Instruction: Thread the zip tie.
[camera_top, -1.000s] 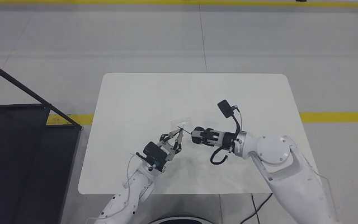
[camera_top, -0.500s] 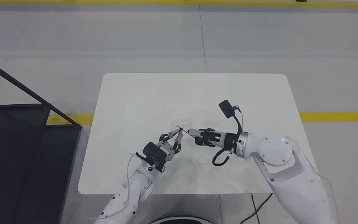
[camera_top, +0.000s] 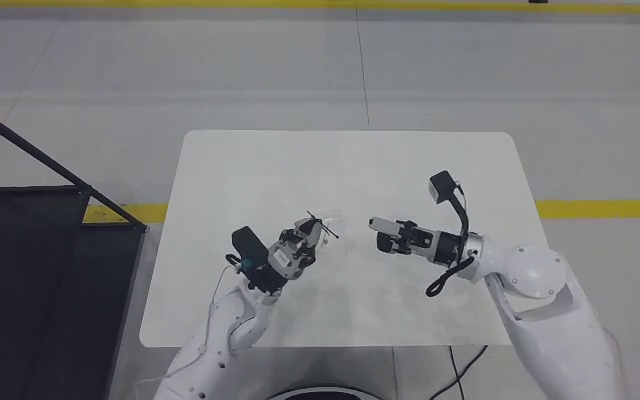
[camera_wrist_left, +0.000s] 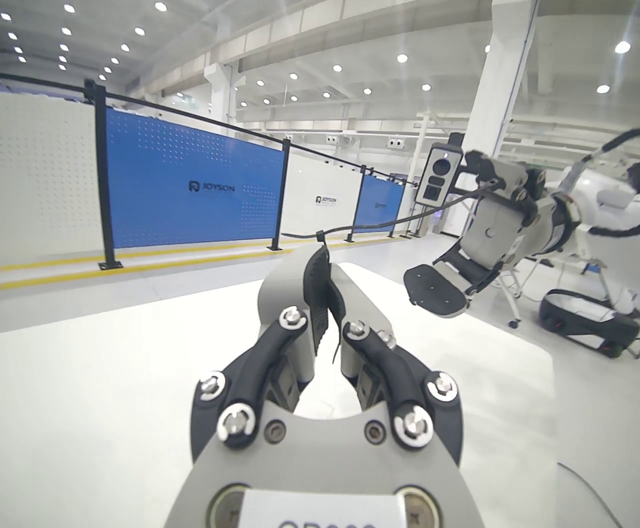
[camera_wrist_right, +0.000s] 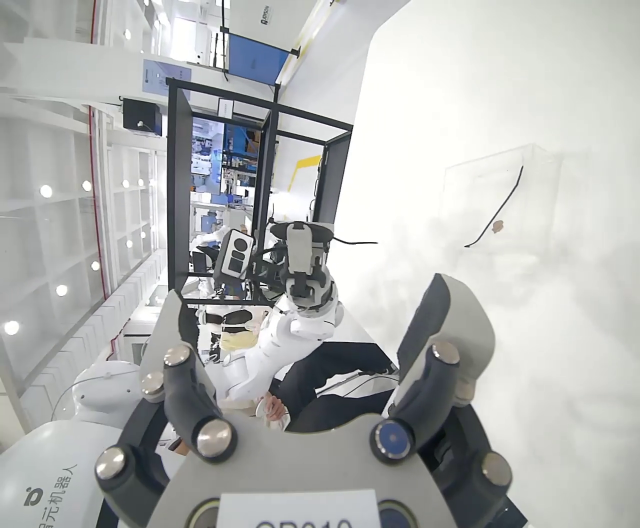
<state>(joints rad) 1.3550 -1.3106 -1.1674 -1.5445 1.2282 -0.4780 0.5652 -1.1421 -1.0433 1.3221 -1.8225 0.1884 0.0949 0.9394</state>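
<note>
The zip tie (camera_wrist_left: 350, 230) is held in the air over the middle part of the bench (camera_top: 250, 170), gripped close to its head. One length of the strap is pinched upright between the pads of the left claw (camera_wrist_left: 324, 270). Another length runs crosswise at the head, with its free end directed towards the right claw (camera_top: 376, 223). From this it is judged that the tail is already entered in the head, though the passage through the slot itself cannot be confirmed.

The left claw is clamped together on the strap, with the head left exposed just beyond the fingertips. This grip is judged to be chosen so that the slot is kept accessible and the tie is prevented from twisting.

The right claw is spread apart and nothing is carried in it. It is stationed facing the left claw, level with the tie and apart from the free end. From this position the free end can be taken and drawn through, should tightening be required.

A clear box (camera_wrist_right: 465, 170) is set on the bench close to the held tie, and a thin dark strip (camera_wrist_right: 502, 200) is seen lying in it.
</note>
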